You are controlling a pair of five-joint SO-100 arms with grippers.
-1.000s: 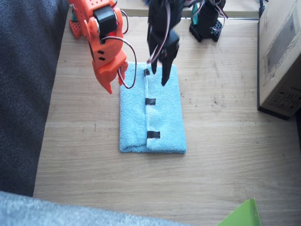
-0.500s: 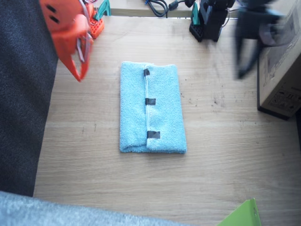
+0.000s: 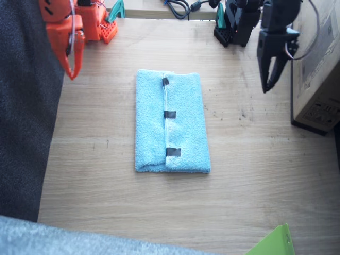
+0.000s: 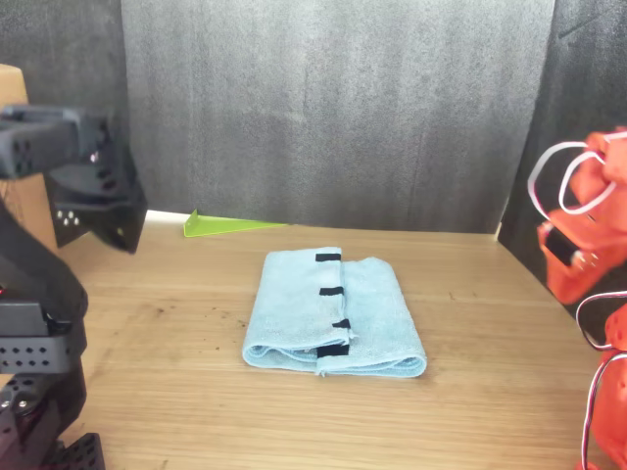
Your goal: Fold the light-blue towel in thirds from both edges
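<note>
While it lies flat near the middle of the desk (image 3: 255, 175), the light-blue towel (image 3: 183, 127) is folded into a narrow, layered rectangle, its long sides running from the far edge towards the near edge in the fixed view. One folded-over edge (image 3: 167, 119) sits on top, slightly off centre, and carries three small black tape strips (image 3: 169, 114) in a row along its length; in the front view the same towel (image 4: 294, 304) shows stacked layers at its near end, with the strips (image 4: 331, 291) lined up along the upper flap. Nothing touches the cloth. Well apart from it, the right gripper (image 3: 71, 66) of the orange arm hangs above the far corner of the desk where a dark grey fabric (image 3: 26, 106) runs along the desk's side; its jaws point downward and look narrow, nearly together, holding nothing. Equally clear of the towel, the left gripper (image 3: 268, 77) of the black arm hangs above the opposite far corner, just beside a cardboard box (image 3: 319, 58); its jaws also point down with only a slim gap between them and are empty. A lime-green sheet corner (image 3: 273, 244) pokes in at the near edge, and black cables (image 3: 180, 6) lie along the far edge.
</note>
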